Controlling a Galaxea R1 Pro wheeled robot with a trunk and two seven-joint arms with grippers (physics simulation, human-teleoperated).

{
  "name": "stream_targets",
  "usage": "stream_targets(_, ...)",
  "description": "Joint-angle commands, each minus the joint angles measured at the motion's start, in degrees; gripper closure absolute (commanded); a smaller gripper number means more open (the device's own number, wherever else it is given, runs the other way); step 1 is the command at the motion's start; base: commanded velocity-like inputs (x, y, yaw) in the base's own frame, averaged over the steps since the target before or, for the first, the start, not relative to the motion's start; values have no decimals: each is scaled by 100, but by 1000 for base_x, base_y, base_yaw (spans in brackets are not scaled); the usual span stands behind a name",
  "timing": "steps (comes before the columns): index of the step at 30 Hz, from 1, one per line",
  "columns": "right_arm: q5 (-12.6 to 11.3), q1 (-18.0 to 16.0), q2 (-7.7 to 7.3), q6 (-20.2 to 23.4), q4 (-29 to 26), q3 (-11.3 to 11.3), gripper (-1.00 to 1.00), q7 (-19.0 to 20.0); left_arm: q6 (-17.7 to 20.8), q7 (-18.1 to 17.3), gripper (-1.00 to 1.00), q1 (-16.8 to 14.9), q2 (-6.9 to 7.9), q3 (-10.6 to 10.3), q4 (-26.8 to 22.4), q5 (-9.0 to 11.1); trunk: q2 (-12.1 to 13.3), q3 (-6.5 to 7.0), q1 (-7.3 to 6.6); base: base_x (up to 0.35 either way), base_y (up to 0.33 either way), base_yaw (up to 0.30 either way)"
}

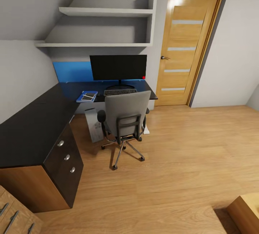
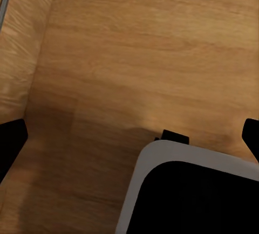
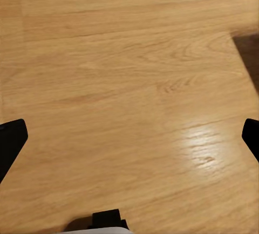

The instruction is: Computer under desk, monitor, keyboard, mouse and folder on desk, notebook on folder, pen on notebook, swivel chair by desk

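Head view: long L-shaped glossy black desk (image 1: 36,126) runs along the left wall and turns under the white shelves (image 1: 104,10). Wide flat black monitor (image 1: 118,67) with a red dot at its lower corner stands on the desk's far wing. Slim dark-keyed keyboard (image 1: 120,92) lies just in front of its stand. Flat bright blue folder (image 1: 86,97) rests on the desk beside the keyboard, with a small grey notebook (image 1: 88,97) on top; pen and mouse too small to tell. Grey swivel chair (image 1: 126,118) with chrome star base is pulled up to the desk. Boxy white-grey computer tower (image 1: 94,125) stands under the desk. Left gripper (image 2: 129,137): dark fingertips spread wide over light wood floor (image 2: 135,56). Right gripper (image 3: 129,137): fingertips also wide apart, nothing between.
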Motion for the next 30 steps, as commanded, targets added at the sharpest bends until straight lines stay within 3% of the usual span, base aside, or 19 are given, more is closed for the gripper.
stream_targets(1,1,-1,-2,-1,-7,50,-100,-53,5,41,-100,-1,-2,-48,-3,13,-3,-5,0,0,0,0)
stream_targets(30,1,-1,-2,-1,-7,48,-100,-52,116,20,-100,-1,-24,-50,-6,1,-3,-5,0,0,0,0)
